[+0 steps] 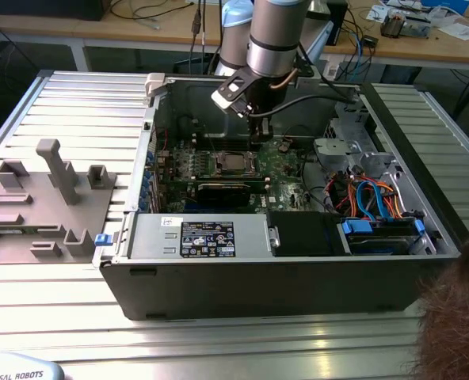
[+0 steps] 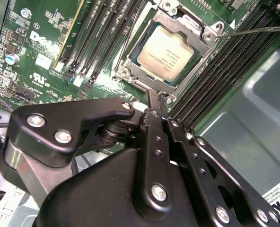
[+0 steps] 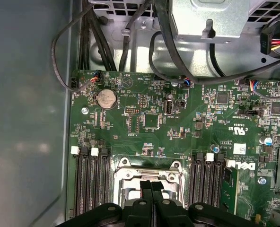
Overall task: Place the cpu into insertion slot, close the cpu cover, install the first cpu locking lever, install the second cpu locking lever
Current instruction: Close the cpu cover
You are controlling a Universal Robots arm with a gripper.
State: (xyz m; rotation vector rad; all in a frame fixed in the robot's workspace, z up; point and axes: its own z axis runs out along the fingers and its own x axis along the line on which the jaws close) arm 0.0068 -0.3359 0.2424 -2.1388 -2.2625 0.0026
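1. In the exterior view, the gripper [image 1: 258,131] is seen lowered into the open computer case [image 1: 298,277]. It hangs over the motherboard [image 1: 286,170], just beside the insertion slot [image 1: 233,164], which lies near the board's middle.
2. In the second wrist view, the cpu [image 2: 170,51] is seen seated in the slot, and the cpu cover [image 2: 142,82] appears to be folded down around it. The gripper's fingers are pressed together with nothing between them, their tips at the cover's edge. Whether they touch it cannot be told. A thin locking lever [image 2: 253,30] runs out from one corner of the slot.
3. In the first wrist view, the slot is seen between two banks of long black memory slots [image 3: 90,184], with the closed fingertips over its rim.
4. The cpu is judged light, stiff and fragile, and best taken by its edges. The cover is judged thin and hinged. The lever is judged a springy wire, best pushed near its free end.
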